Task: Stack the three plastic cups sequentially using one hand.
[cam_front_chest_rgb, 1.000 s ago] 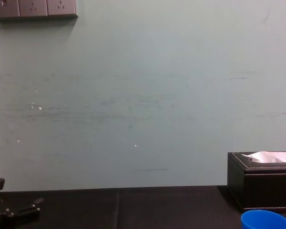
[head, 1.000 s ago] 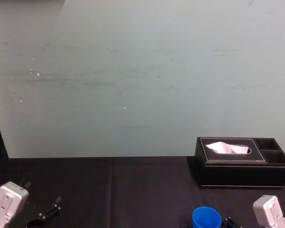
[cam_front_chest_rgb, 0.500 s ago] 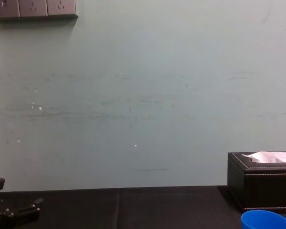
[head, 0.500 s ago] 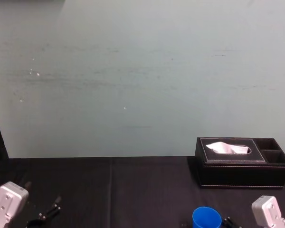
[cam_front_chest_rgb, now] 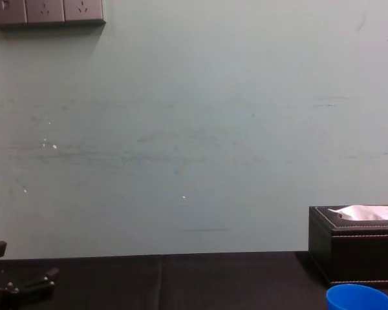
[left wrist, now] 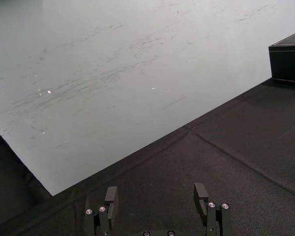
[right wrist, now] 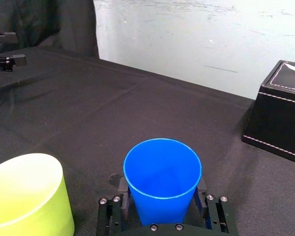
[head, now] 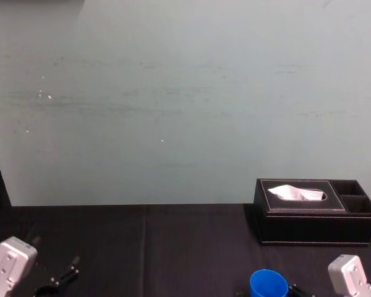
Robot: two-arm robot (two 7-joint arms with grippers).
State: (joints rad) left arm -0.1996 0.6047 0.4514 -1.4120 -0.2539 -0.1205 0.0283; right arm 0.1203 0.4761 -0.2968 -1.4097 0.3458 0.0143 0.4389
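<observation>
A blue cup (right wrist: 162, 179) stands upright on the black tablecloth, low at the right in the head view (head: 269, 283) and chest view (cam_front_chest_rgb: 358, 297). My right gripper (right wrist: 162, 191) has one finger pressed against each side of its lower wall. Beside it in the right wrist view stands a yellow-green cup (right wrist: 27, 194), upright and apart from the gripper. My left gripper (left wrist: 156, 196) hovers over bare cloth at the far left (head: 59, 278), open, with nothing between its fingers.
A black stitched tissue box (head: 315, 219) sits behind the blue cup at the back right. A pale wall (head: 173, 99) rises along the table's far edge, with sockets (cam_front_chest_rgb: 45, 11) high at its left. Bare black cloth (head: 161, 247) spans the middle.
My right gripper's fingers have closed in on the blue cup. The cup and right wrist have shifted very slightly. The left arm has not moved.
</observation>
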